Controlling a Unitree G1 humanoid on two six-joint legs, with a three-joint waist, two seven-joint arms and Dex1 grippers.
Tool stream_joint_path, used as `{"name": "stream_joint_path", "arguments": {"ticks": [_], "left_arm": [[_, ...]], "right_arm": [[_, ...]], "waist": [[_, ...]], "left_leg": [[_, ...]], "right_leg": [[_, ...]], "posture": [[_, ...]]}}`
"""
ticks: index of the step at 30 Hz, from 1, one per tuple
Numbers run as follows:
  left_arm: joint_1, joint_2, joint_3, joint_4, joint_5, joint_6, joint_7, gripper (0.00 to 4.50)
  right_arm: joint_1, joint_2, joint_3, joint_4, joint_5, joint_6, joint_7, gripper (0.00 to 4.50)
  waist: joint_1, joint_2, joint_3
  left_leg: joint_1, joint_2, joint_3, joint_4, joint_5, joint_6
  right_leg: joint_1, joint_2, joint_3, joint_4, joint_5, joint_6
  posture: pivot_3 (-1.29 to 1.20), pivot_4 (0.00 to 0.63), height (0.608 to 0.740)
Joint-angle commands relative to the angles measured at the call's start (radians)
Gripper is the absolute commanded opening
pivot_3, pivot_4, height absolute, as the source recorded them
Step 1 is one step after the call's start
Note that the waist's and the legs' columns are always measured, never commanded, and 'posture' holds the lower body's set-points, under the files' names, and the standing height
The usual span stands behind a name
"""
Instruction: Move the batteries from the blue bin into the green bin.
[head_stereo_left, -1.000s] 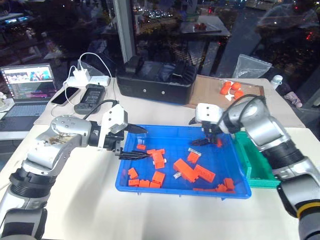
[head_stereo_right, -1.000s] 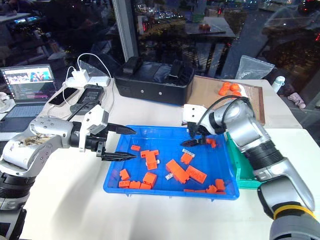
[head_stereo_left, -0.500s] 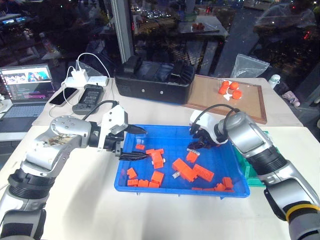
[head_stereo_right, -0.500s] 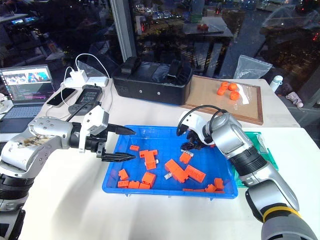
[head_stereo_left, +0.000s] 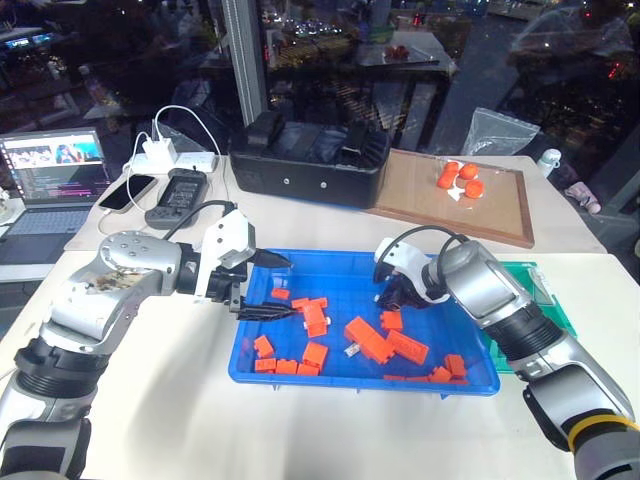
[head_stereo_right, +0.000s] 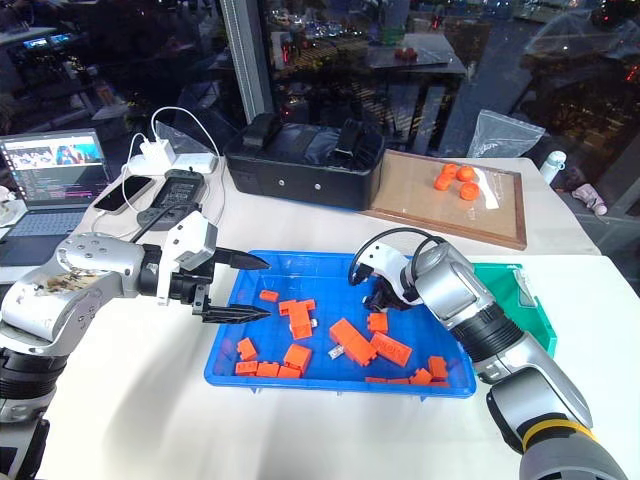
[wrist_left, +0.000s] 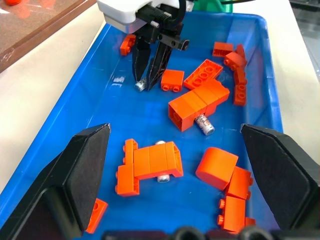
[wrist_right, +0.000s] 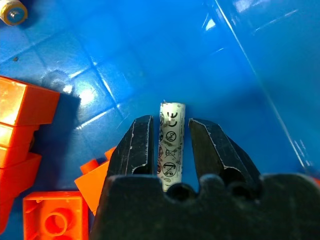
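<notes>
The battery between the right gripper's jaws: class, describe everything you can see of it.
The battery is a slim silvery-white metal cylinder printed with small black symbols along its side. It lies on the floor of the blue bin, lengthwise between the right gripper's two black jaws, which have closed to either side of it. One flat end pokes out past the jaws. No orange brick touches it.

You cannot tell whether the right gripper's fingers (wrist_right: 142, 147) actually touch the battery (wrist_right: 170, 145). Its lower end sits hidden behind the gripper body. The green bin (head_stereo_left: 535, 285) is partly hidden behind the right arm.
</notes>
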Motion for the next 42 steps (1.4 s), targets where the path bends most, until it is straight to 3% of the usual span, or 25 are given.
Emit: {"name": "stream_joint_path", "arguments": {"ticks": [1, 4, 5, 8, 16, 22, 27, 36, 37, 42], "left_arm": [[0.000, 0.013, 0.026, -0.024, -0.001, -0.013, 0.002, 4.50], [0.000, 0.013, 0.027, -0.024, 0.000, -0.014, 0.003, 4.50], [0.000, 0.012, 0.028, -0.024, 0.000, -0.015, 0.004, 4.50], [-0.001, 0.012, 0.030, -0.021, 0.000, -0.017, 0.003, 4.50], [-0.074, -0.050, 0.060, 0.038, -0.047, -0.003, 0.016, 4.50], [-0.132, -0.121, 0.069, 0.077, -0.090, 0.002, 0.015, 4.50], [-0.156, -0.154, 0.056, 0.094, -0.094, -0.008, 0.009, 4.50], [-0.158, -0.158, 0.045, 0.098, -0.078, -0.011, -0.001, 4.50], [-0.157, -0.155, 0.045, 0.096, -0.080, -0.009, -0.002, 4.50], [-0.141, -0.134, 0.048, 0.083, -0.077, -0.001, -0.008, 4.50]], "right_arm": [[-0.002, -0.005, 0.003, 0.024, -0.008, -0.020, -0.014, 1.39], [0.012, -0.019, 0.015, 0.038, -0.016, -0.034, -0.009, 1.39], [0.017, -0.026, 0.019, 0.038, -0.019, -0.042, -0.006, 0.88], [0.020, -0.041, 0.013, 0.027, -0.016, -0.070, 0.010, 0.26], [-0.062, -0.141, -0.173, -0.031, 0.081, -0.119, 0.076, 0.25], [-0.075, -0.373, -0.326, -0.019, 0.096, -0.164, 0.107, 0.25], [0.046, -0.545, -0.380, -0.009, 0.094, -0.141, 0.116, 0.25], [0.334, -0.528, -0.445, -0.130, 0.138, -0.009, 0.012, 0.25], [0.344, -0.525, -0.444, -0.130, 0.135, -0.013, -0.003, 1.06], [0.273, -0.524, -0.448, -0.162, 0.160, -0.017, -0.011, 2.79]], "waist": [[0.000, 0.000, 0.000], [0.000, 0.000, 0.000], [0.001, 0.000, 0.000], [0.002, 0.000, 0.000], [0.002, 0.000, 0.000], [0.012, 0.000, 0.000], [0.012, -0.001, 0.000], [-0.009, 0.002, 0.000], [-0.008, 0.002, 0.000], [-0.002, 0.002, 0.000]], "left_leg": [[0.000, 0.000, 0.000, 0.000, 0.000, 0.000], [0.000, 0.000, 0.000, 0.000, 0.000, 0.000], [0.000, 0.000, 0.000, 0.001, 0.000, 0.000], [0.001, 0.000, 0.000, 0.001, 0.000, 0.000], [0.000, 0.000, 0.000, 0.000, 0.000, 0.000], [-0.001, -0.001, 0.000, 0.000, 0.000, 0.000], [-0.001, -0.001, 0.001, -0.001, 0.000, 0.000], [0.003, 0.000, -0.003, 0.000, 0.000, 0.000], [0.003, 0.000, -0.003, 0.000, 0.000, 0.000], [0.003, -0.001, -0.003, 0.000, 0.000, 0.000]], "right_leg": [[0.000, 0.000, 0.000, 0.000, 0.000, 0.000], [0.001, 0.000, 0.000, 0.000, 0.000, 0.000], [0.001, 0.000, 0.000, 0.000, 0.000, 0.000], [0.002, 0.000, 0.000, 0.000, 0.000, 0.000], [0.001, 0.000, 0.000, 0.000, 0.000, 0.000], [0.001, 0.000, 0.000, -0.002, 0.000, 0.001], [0.001, -0.001, 0.000, -0.003, 0.000, 0.000], [0.004, 0.000, 0.003, -0.002, 0.000, 0.001], [0.004, 0.000, 0.003, -0.002, 0.000, 0.001], [0.004, -0.001, 0.003, -0.003, -0.001, 0.002]], "posture": [[0.00, 0.150, 0.740], [0.00, 0.150, 0.740], [0.00, 0.150, 0.740], [0.00, 0.150, 0.740], [0.00, 0.150, 0.740], [0.00, 0.150, 0.740], [0.00, 0.150, 0.740], [0.00, 0.150, 0.740], [0.00, 0.150, 0.740], [0.00, 0.150, 0.740]]}}
